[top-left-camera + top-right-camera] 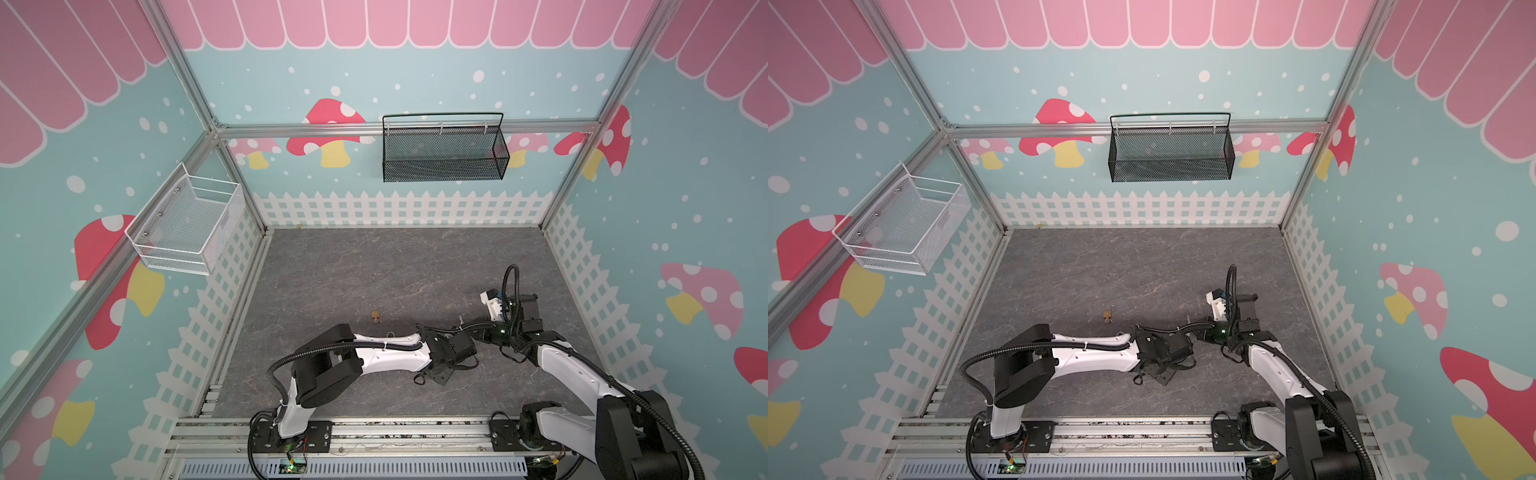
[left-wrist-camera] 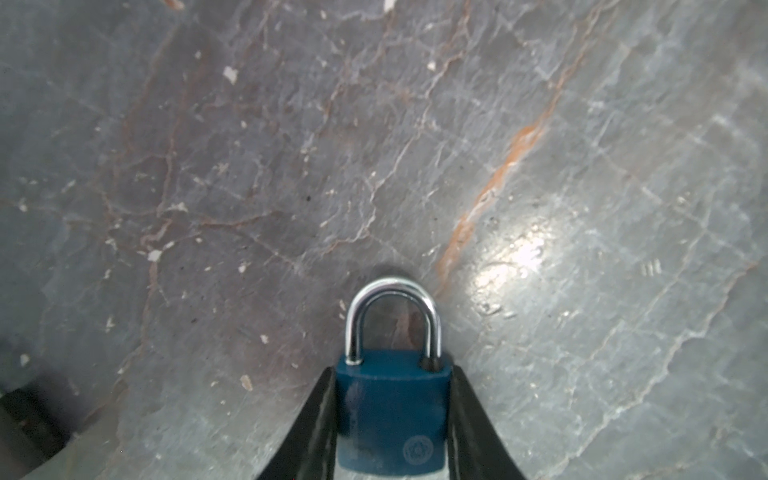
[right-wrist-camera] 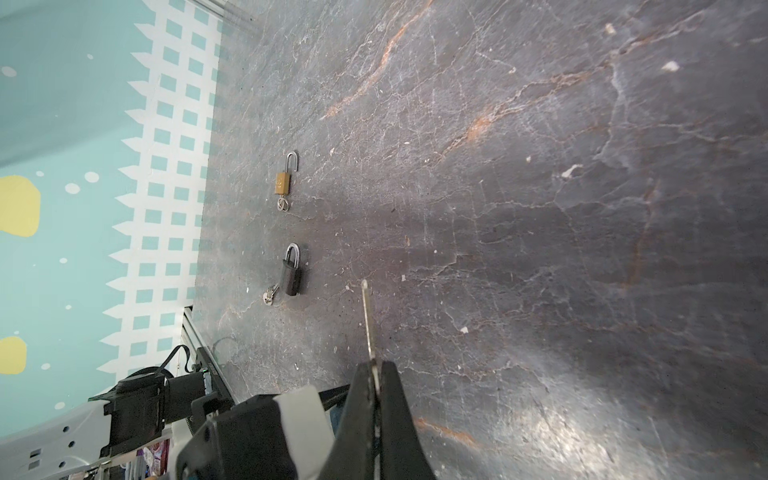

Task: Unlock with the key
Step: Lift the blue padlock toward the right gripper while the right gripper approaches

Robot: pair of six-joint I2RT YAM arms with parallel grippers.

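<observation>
1. left gripper (image 2: 392,370): black fingers (image 2: 316,415) pressed against both sides of the blue padlock (image 2: 392,411); clamped on its body; the body sits deep between the fingers, and the shackle (image 2: 392,284) sticks out past the tips
2. blue padlock: shackle closed, both legs seated in the body; low over the grey table (image 2: 208,166), with shadow right at the shackle; can't tell if it touches the surface; hidden under the left wrist in both top views
3. right gripper (image 3: 376,368): pressed together on the key (image 3: 367,316); it pinches the head end; the blade sticks straight out past the tips, bare along its visible length
4. the two wrists sit near each other, low, mid-table toward the front rail; the grippers are apart
5. also on the table: brass padlock (image 3: 283,183), shackle swung open, ring at its bottom end; dark padlock (image 3: 292,272), shackle closed, spare keys (image 3: 270,296) just beside it; neither is touched
6. the brass padlock also shows in a top view (image 1: 376,316), just beyond the left forearm
</observation>
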